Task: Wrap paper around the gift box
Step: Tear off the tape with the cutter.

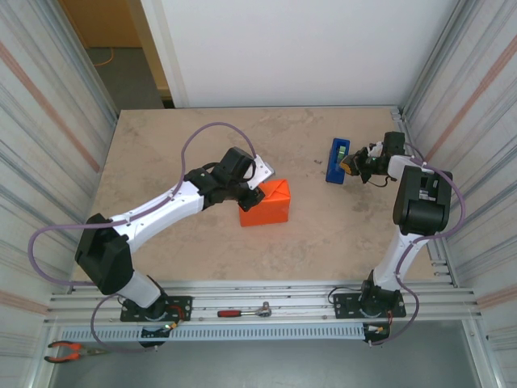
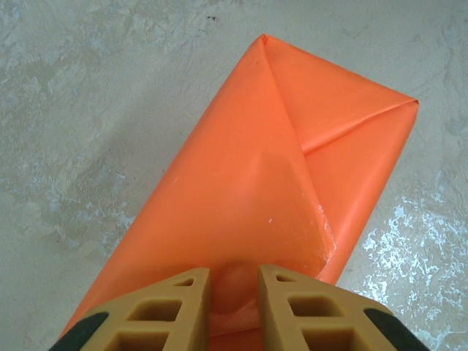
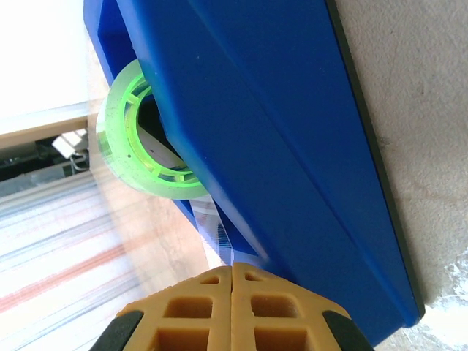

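Beige, mottled stone-look desk [image 1: 161,153] filled the middle of the overhead view, with ribbed metal walls down both sides and a white panel across the top of the frame. Just right of centre sat the gift box [image 1: 271,204], a low orange block already covered in the paper [image 2: 292,168], flat on the desk. On its upper face the paper's flaps met in a diagonal seam running to a corner.

At the left edge of the box, the left tool [image 1: 249,194] reached in from the lower left. In the left wrist view, that tool [image 2: 234,281] showed at the bottom of the frame, its tan fingers [image 2: 183,300] drawn close with nothing clamped between them and the orange paper beneath them at the box's near end.

In the upper right of the overhead view, well apart from the box, lay the blue tape dispenser [image 1: 337,162], with the right tool [image 1: 353,164] just beside it. In the right wrist view, this tool [image 3: 232,274] had its fingers pressed fully together. A clear strip of tape [image 3: 216,227] ran from the green roll [image 3: 135,139] in the dispenser [image 3: 292,146] down to the fingertips; whether its end was caught between them, I could not tell.
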`<state>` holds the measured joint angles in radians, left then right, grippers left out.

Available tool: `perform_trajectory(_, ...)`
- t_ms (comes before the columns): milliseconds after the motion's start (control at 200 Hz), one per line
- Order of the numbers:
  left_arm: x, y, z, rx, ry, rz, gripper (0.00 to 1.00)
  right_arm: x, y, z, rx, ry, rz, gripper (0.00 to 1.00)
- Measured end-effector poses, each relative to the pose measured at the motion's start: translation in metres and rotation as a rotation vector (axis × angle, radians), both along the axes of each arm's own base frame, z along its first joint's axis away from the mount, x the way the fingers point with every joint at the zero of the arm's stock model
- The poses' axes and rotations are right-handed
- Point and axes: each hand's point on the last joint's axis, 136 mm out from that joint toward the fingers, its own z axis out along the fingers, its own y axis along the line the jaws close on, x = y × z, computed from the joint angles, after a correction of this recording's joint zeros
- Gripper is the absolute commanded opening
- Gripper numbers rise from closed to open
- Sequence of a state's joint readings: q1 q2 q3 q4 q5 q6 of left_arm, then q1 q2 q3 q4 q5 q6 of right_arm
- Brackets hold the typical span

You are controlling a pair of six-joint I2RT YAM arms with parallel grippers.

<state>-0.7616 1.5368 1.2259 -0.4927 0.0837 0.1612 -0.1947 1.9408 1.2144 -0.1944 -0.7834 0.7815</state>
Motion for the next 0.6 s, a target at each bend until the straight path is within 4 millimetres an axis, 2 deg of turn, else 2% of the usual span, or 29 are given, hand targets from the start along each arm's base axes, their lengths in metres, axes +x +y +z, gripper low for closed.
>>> perform_trajectory(361, 0.000, 0.000, 0.000, 0.000, 0.000, 0.000, 0.24, -0.005, 0.005, 0.028, 0.014, -0.052, -0.023, 0.00)
perform_trajectory(601, 0.000, 0.000, 0.000, 0.000, 0.000, 0.000, 0.24, -0.019, 0.007, 0.031, 0.041, -0.042, -0.054, 0.00)
